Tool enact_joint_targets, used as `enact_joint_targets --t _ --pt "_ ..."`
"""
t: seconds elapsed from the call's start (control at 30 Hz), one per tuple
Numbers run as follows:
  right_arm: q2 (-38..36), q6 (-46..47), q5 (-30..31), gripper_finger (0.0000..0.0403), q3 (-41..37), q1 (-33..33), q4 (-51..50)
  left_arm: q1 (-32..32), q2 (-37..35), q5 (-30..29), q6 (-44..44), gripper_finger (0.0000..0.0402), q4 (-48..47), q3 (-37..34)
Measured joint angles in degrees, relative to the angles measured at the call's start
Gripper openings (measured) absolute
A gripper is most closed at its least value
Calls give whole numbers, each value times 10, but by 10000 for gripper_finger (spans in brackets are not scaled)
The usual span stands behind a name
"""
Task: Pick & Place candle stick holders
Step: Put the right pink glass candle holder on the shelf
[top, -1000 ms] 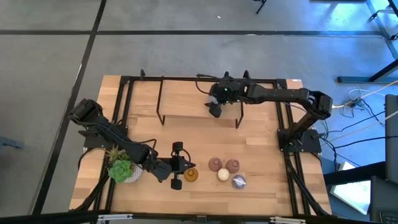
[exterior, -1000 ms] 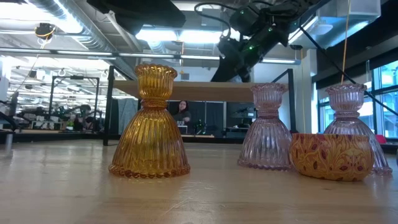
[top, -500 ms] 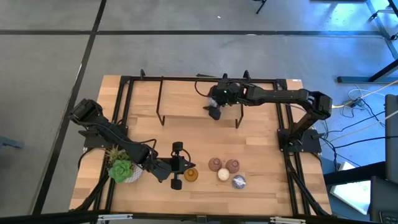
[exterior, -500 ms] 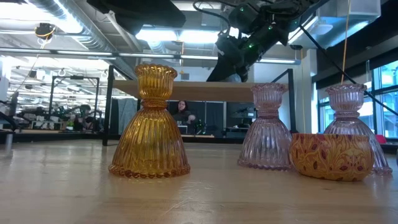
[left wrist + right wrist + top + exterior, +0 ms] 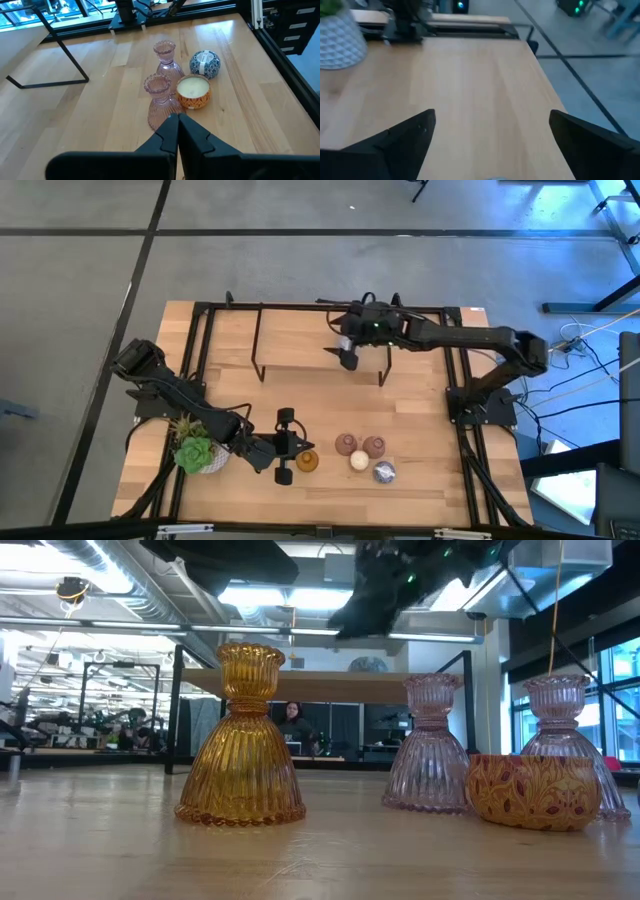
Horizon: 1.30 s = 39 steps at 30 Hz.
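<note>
Near the table's front stand an amber holder (image 5: 307, 462) (image 5: 243, 740), two pink glass holders (image 5: 345, 444) (image 5: 373, 446), a cream candle in a patterned tin (image 5: 193, 91) and a blue-silver round one (image 5: 204, 64), each on its base. A small silvery round holder (image 5: 368, 664) sits on the raised shelf (image 5: 320, 355) at the far side. My right gripper (image 5: 347, 358) (image 5: 491, 115) hovers open above it. My left gripper (image 5: 297, 446) (image 5: 175, 127) is shut beside the amber holder, pointing at the nearer pink holder (image 5: 160, 100), with nothing between its fingers.
A green succulent in a white pot (image 5: 198, 454) stands at the front left, right beside my left arm. The shelf's black legs (image 5: 258, 345) and the black frame rails (image 5: 200, 360) edge the work area. Bare wood lies between the shelf and the group of holders.
My right gripper has risen from the shelf and rolled a little. The small silvery holder stays on the shelf and now shows clear below the gripper in the low view.
</note>
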Motion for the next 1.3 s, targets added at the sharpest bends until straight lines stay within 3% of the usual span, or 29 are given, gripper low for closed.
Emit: enact_joint_targets --t 0.1,0.27,0.4,0.53,0.73,1.03,1.2,1.3 --pt "-36 5 -32 393 0 23 -38 -1 0 0 0 2 -1 0" --pt "-107 -48 -184 392 0 85 -135 -3 0 0 -14 2 -9 0" --pt "-162 -51 -198 392 -32 171 -140 -6 0 -2 -22 2 -14 0" --pt "-204 -22 -96 392 -88 269 -105 -9 0 -6 -25 2 -13 0" --pt "-234 36 48 392 -218 384 52 -9 0 -16 -25 2 -13 0" --pt "-239 175 133 392 -332 421 103 -1 0 -16 -20 2 -12 0" --pt "-238 225 177 392 -350 453 101 5 0 -16 -20 2 -12 0" --pt "-238 251 239 392 -358 497 93 5 0 -15 -20 2 -12 0"
